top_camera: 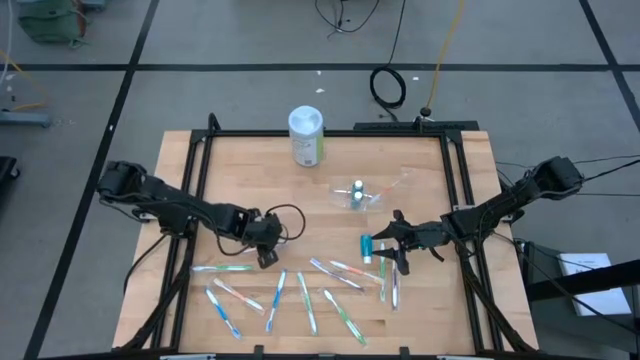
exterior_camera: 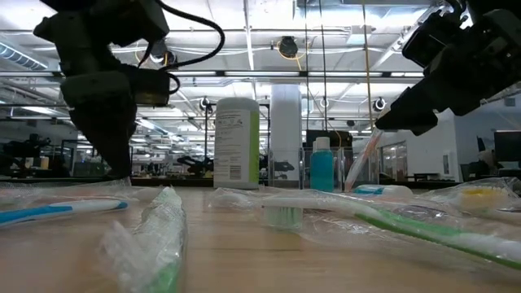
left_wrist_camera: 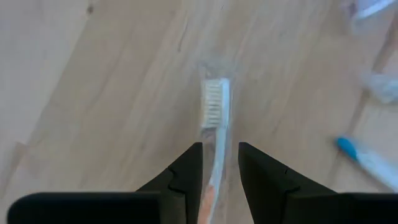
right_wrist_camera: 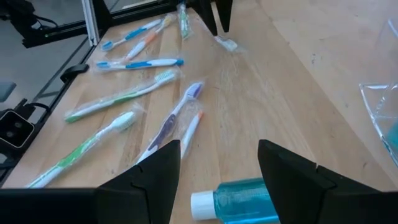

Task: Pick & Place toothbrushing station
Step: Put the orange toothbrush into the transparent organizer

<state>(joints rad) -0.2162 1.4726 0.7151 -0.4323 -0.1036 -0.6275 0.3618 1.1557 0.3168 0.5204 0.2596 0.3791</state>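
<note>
We're straddling a wrapped toothbrush (left_wrist_camera: 216,134) with the left gripper (left_wrist_camera: 220,163), low over the table (top_camera: 420,320). Right gripper (right_wrist_camera: 219,163) is hanging spread over a teal toothpaste bottle (right_wrist_camera: 239,200), not gripping. Clear cup (top_camera: 372,190) is standing upright near the canister (top_camera: 306,135). Risk: slippery wrap is letting the brush twist out, or a drop is missing the upright cup

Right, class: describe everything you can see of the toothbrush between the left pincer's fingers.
The toothbrush is slim, with a pale, translucent handle and a white bristle head, and seems sealed in a clear wrapper. It lies flat on the wooden table, head pointing away from the left pincer. Its handle runs between the two dark fingers, which straddle it closely. Whether they actually press it cannot be told. Nothing else touches it; its tail end is hidden.
</note>
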